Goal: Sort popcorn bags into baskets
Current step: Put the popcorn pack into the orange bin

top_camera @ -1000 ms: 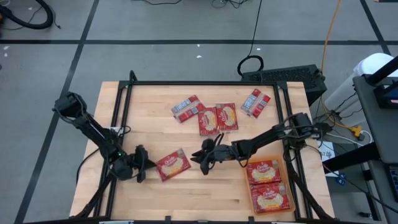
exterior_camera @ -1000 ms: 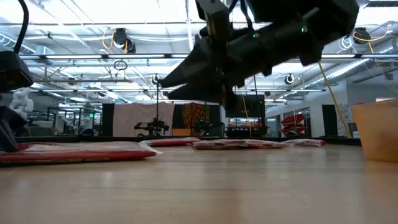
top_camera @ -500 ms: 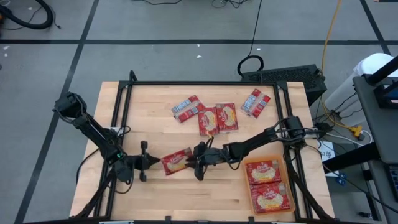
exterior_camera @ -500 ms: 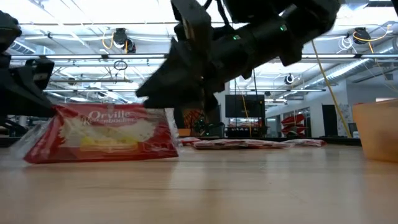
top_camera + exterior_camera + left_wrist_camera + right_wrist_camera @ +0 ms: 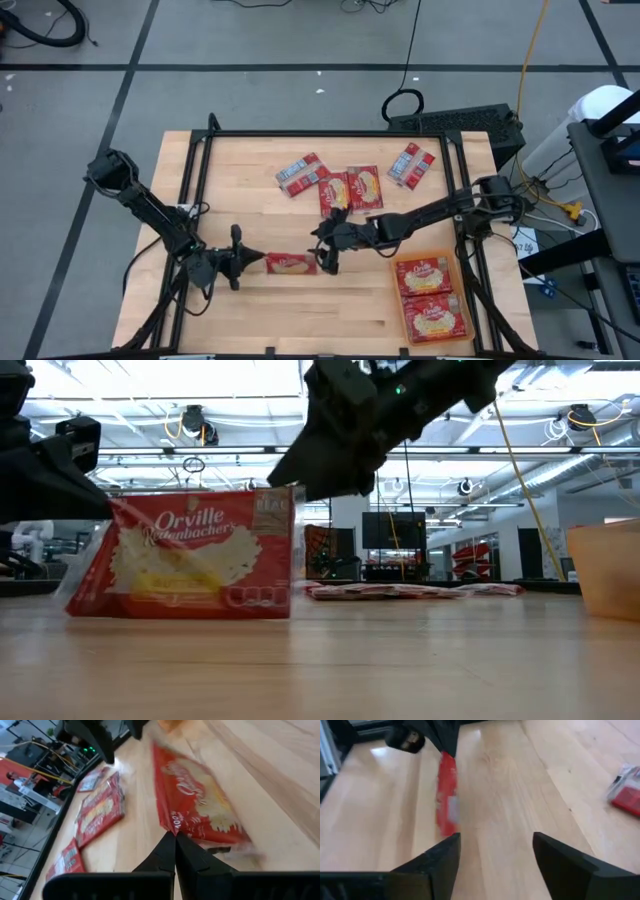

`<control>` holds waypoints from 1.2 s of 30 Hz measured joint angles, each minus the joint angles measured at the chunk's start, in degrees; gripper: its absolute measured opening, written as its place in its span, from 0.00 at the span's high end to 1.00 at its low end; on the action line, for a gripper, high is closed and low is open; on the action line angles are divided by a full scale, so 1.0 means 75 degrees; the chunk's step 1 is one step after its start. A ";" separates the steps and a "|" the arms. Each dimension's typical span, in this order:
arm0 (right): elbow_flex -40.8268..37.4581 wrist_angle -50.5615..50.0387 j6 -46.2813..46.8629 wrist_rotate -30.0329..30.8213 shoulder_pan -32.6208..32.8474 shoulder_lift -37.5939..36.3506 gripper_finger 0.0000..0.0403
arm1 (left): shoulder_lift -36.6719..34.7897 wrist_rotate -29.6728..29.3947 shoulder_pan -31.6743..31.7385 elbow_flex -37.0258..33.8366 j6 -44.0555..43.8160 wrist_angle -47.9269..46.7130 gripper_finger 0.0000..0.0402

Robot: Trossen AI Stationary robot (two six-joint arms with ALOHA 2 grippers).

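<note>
A flat, glossy red popcorn bag stands on its long edge on the pale wooden table, its cream popcorn picture facing the low camera. The left gripper is pinched shut on the bag's crinkled end seam, its two dark fingers pressed together around the plastic. The right gripper is just at the bag's other end, near the top corner, with its fingers spread wide and holding nothing; from its wrist camera the bag shows edge-on as a thin red strip.

Four more bags lie flat toward the far side of the table: a grey-panelled bag, a pair of picture-side-up bags lying side by side and touching, and another grey-panelled bag alone near the far right corner. A shallow orange rectangular basket sits at the near right corner and holds two packed bags lying flat, side by side, filling it. That makes seven bags in all and one basket.

A black metal frame runs along the table's left, far and right edges. The near middle of the table, between the upright bag and the front edge, is bare wood.
</note>
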 joint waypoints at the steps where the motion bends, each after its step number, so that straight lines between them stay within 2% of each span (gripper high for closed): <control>1: -0.0002 0.0133 -0.0018 0.0002 -0.0021 0.0087 0.39 | 0.0000 0.0002 0.0025 0.0003 0.0017 0.0045 0.99; 3: 0.0001 0.0444 0.0057 -0.0037 -0.0048 0.0259 0.37 | 0.0000 0.0002 0.0051 0.0003 0.0024 0.0052 0.99; 6: -0.0013 0.0684 0.0197 -0.0620 -0.0051 0.0429 0.37 | 0.0000 0.0002 0.0054 0.0003 -0.0007 0.0046 1.00; 18: -0.0008 0.0832 0.1324 -0.1581 0.0242 0.0498 0.47 | -0.0003 0.0008 0.0117 0.0003 -0.0501 0.0009 0.99; 25: -0.0008 0.1041 0.1830 -0.1425 0.0455 0.0498 0.50 | -0.0003 0.0010 0.0311 0.0003 -0.0829 -0.0028 0.99; 30: -0.0008 0.1117 0.2124 -0.1343 0.0628 0.0498 0.48 | -0.0003 0.0010 0.0337 0.0006 -0.1128 -0.0196 1.00; 36: -0.0008 0.1062 0.1964 -0.0644 0.0788 0.0498 0.45 | -0.0003 0.0010 0.0337 0.0006 -0.1333 -0.0204 1.00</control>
